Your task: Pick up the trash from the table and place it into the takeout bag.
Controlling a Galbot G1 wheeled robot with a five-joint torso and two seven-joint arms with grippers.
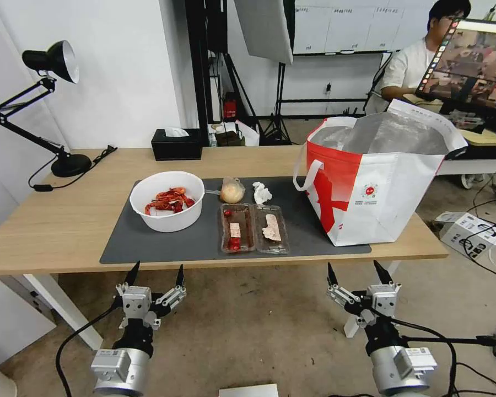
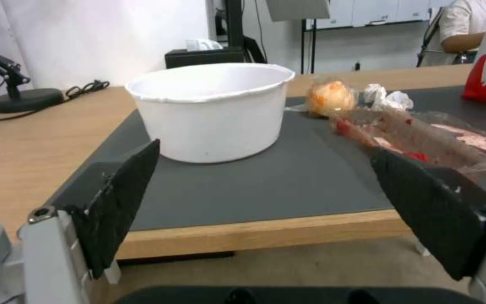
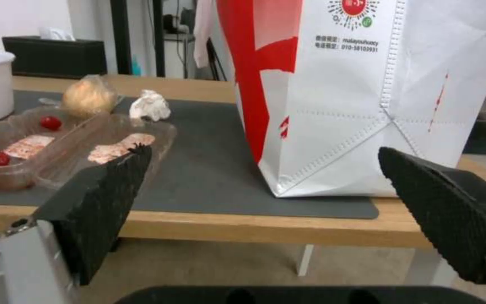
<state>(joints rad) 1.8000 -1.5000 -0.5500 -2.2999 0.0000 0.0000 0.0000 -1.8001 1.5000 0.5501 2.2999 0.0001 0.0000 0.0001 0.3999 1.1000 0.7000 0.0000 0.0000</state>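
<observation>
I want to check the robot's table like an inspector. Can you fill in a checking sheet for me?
Surface: light-wood table bearing a dark grey mat.
Job's things: white bowl of red shells, clear tray, small bag and crumpled tissue all on the mat; takeout bag stands open at its right end.
Clutter: black tissue box, desk lamp.
Grippers: left tool and right tool open, empty, in front of and higher than the table's front edge.
Cables: lamp cord on the table; cables on the floor.
Surroundings: a person at a far desk.
</observation>
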